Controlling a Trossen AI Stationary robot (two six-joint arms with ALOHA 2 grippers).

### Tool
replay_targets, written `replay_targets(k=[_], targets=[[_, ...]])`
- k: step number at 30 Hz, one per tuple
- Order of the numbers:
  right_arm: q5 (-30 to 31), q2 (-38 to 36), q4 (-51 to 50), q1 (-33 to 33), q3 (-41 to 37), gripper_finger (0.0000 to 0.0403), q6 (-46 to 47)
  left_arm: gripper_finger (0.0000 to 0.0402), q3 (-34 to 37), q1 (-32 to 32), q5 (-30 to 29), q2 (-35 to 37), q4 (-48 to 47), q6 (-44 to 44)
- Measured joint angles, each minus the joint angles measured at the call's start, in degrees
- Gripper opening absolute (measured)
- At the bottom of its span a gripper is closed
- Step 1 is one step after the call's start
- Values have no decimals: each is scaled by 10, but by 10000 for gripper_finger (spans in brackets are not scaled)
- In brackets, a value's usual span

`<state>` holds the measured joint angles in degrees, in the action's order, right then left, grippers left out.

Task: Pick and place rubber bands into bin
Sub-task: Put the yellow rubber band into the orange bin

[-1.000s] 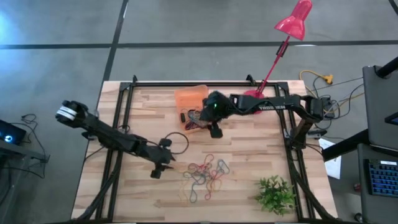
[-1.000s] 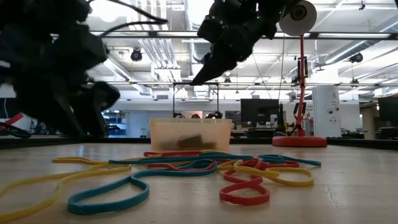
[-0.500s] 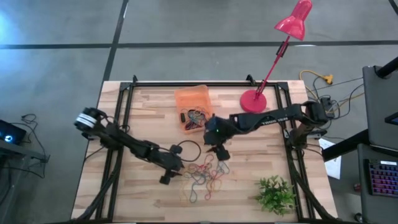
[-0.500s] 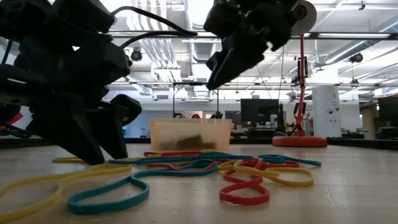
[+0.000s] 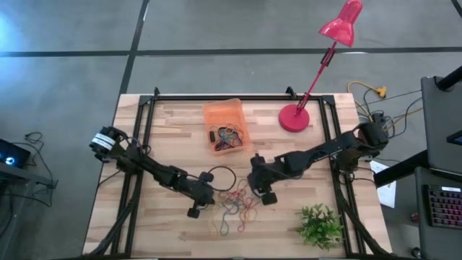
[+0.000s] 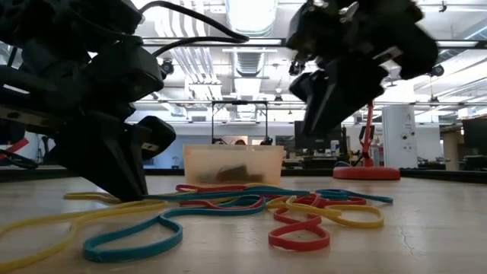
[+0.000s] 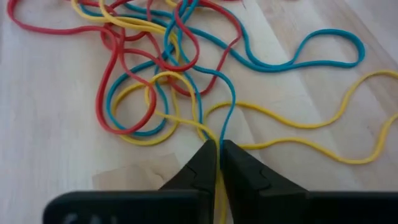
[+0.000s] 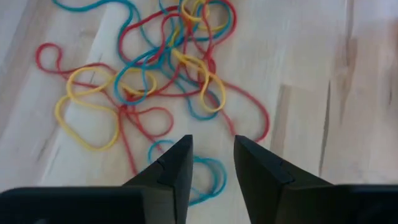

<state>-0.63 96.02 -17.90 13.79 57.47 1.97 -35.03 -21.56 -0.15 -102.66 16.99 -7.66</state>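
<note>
The left gripper [image 7: 219, 149] is down at the table on the left edge of the loose pile of rubber bands [image 5: 238, 206], and its fingers are pressed together on strands there — the left wrist view shows a blue band and a yellow band running straight into the pinch. The rest of the tangle of red, yellow and blue loops lies fanned out beyond it, flat on the wood.

The right gripper [image 8: 211, 158] hovers over the right side of the same pile with its fingers set apart and nothing between them; a small blue loop and a red one lie on the table just under its tips.

The bin [image 5: 224, 115] sits farther back on the table, left of the red lamp base [image 5: 294, 118], with a clump of bands already inside it.

The step in hand looks like the pick — the left arm has its pinch and is ready to lift. The next move calls for a clean rise so the caught strands pull free of the knot instead of dragging the whole pile, then a carry back to the bin. The right arm, by my reading, needs to come down onto one loop and close
</note>
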Motion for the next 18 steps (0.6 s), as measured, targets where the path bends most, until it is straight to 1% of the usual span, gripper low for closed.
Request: replay_targets(k=[4, 8, 12, 18], targets=[[36, -26, 12, 28, -23, 87, 28, 2, 0, 0, -15, 5, -3, -9], [62, -56, 27, 57, -43, 73, 44, 1, 0, 0, -23, 30, -5, -9], [94, -82, 30, 84, -47, 62, 56, 1, 2, 1, -30, 75, -19, 7], [134, -98, 36, 114, -48, 53, 62, 0, 5, 2, -62, 155, -82, 22]])
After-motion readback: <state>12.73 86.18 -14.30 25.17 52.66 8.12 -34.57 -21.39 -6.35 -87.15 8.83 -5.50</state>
